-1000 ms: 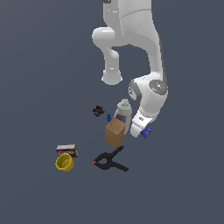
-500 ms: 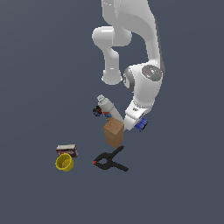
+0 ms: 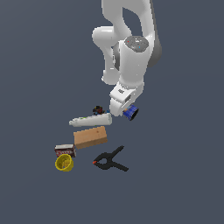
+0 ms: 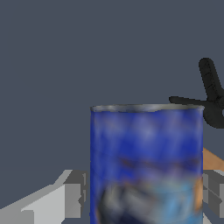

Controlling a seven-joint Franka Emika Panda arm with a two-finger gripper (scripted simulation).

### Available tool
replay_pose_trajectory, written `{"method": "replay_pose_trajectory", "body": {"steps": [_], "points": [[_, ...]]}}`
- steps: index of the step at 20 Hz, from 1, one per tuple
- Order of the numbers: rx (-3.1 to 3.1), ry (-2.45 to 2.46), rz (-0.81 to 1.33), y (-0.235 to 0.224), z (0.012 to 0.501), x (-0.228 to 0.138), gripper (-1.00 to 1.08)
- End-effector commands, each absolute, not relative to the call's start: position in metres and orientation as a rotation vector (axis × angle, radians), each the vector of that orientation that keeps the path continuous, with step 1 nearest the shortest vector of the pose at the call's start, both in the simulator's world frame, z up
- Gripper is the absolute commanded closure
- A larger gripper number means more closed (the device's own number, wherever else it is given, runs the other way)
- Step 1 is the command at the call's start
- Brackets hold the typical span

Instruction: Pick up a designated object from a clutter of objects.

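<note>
From my screen the floor (image 3: 39,65) is one flat dark grey-blue plane with no walls or edges in sight, and the white arm (image 3: 133,57) comes down into the middle of the exterior view. The blue can (image 3: 130,113) sits at the tip of the arm, lifted clear of the other items, just to the exterior view's right of the white bottle (image 3: 90,119). Its long axis is tilted, with the dark round end facing down and toward the exterior view's right. In the wrist view the can (image 4: 146,162) fills the space between the two grey fingers (image 4: 72,194), which press against its sides, so the gripper (image 3: 124,109) is closed on it; the can's silver rim points away from the wrist camera. The bottle lies on its side, long axis running roughly across the exterior view, with a tiny dark toy (image 3: 97,110) just behind it. The brown box (image 3: 90,137) lies near the bottle on the camera side. A dark red box (image 3: 64,150) and a yellow cup (image 3: 64,162) sit together toward the exterior view's left of the brown box, touching or nearly so. The black clamp (image 3: 110,159) lies nearer the camera, apart from the box; its handles (image 4: 210,94) also show in the wrist view beyond the can
</note>
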State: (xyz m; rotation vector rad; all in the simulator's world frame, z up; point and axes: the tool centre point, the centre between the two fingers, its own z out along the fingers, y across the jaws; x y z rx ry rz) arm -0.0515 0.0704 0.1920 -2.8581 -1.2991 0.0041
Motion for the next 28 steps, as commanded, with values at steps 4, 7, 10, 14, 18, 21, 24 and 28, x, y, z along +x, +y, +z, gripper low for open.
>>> {"method": "replay_pose_trajectory", "body": {"steps": [4, 7, 10, 14, 18, 21, 24, 28], "points": [[-2.856, -1.299, -0.004, 0.033, 0.247, -0.061, 1.08], [-2.855, -1.299, -0.005, 0.012, 0.277, -0.067, 1.08], [-2.855, -1.299, -0.005, -0.009, 0.306, -0.072, 1.08], [-2.855, -1.298, -0.004, -0.036, 0.344, -0.078, 1.08], [-2.857, -1.298, -0.003, -0.061, 0.378, -0.084, 1.08], [-2.859, -1.298, -0.002, -0.077, 0.399, -0.086, 1.08], [-2.859, -1.298, -0.001, -0.089, 0.416, -0.088, 1.08], [-2.86, -1.298, 0.0, -0.101, 0.432, -0.089, 1.08]]}}
